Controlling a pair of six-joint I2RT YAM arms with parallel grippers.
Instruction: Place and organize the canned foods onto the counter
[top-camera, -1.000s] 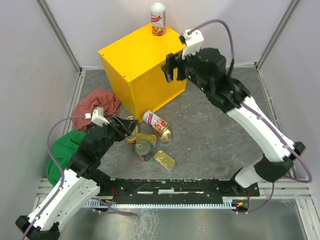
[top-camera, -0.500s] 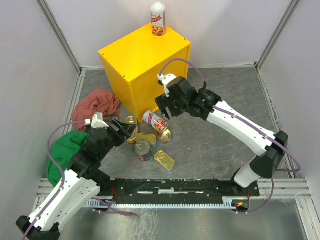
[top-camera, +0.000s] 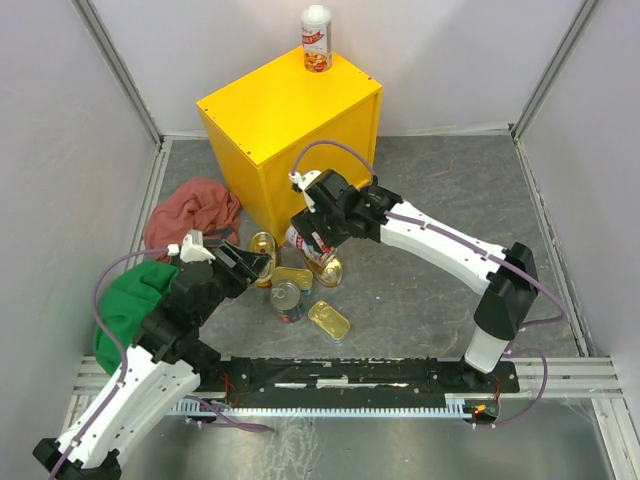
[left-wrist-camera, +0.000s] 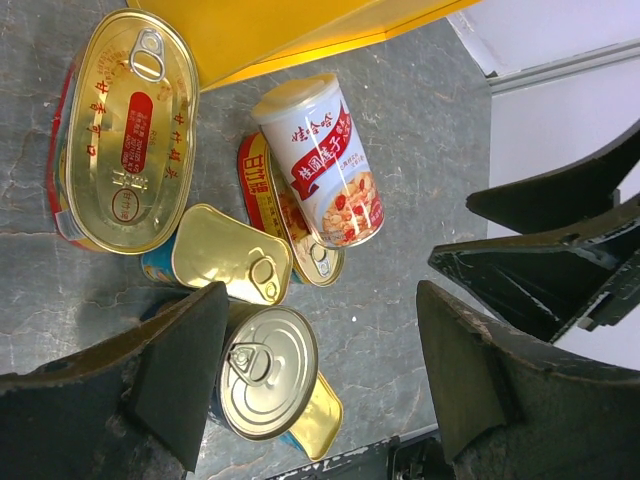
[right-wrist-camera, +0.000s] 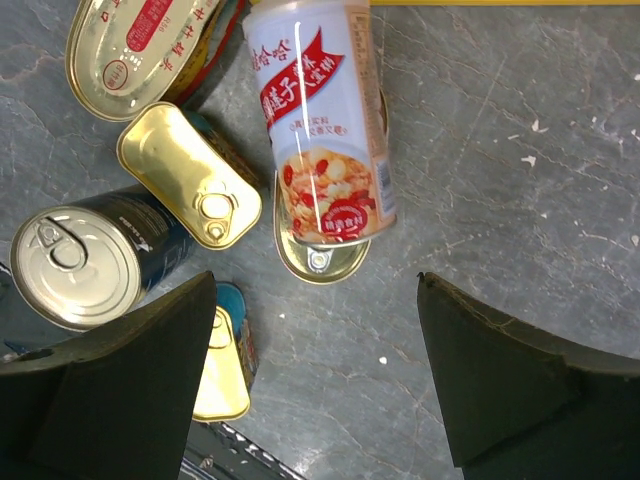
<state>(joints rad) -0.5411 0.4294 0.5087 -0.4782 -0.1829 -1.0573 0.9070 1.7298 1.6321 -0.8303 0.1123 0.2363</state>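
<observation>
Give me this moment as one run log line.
right gripper open over lying can | left gripper open | upright can on counter

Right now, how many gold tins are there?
4: left oval tin by the yellow box, right oval tin under the tipped tall can, rectangular tin beside the round can, last rectangular tin nearest the black rail.

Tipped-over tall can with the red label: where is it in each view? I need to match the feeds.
Top external: the tall can lies near the centre, at the far edge of the tin cluster, partly hidden.
Left wrist: upper centre, lying over an oval tin.
Right wrist: top centre.
Shared landmark: the dark round can.
</observation>
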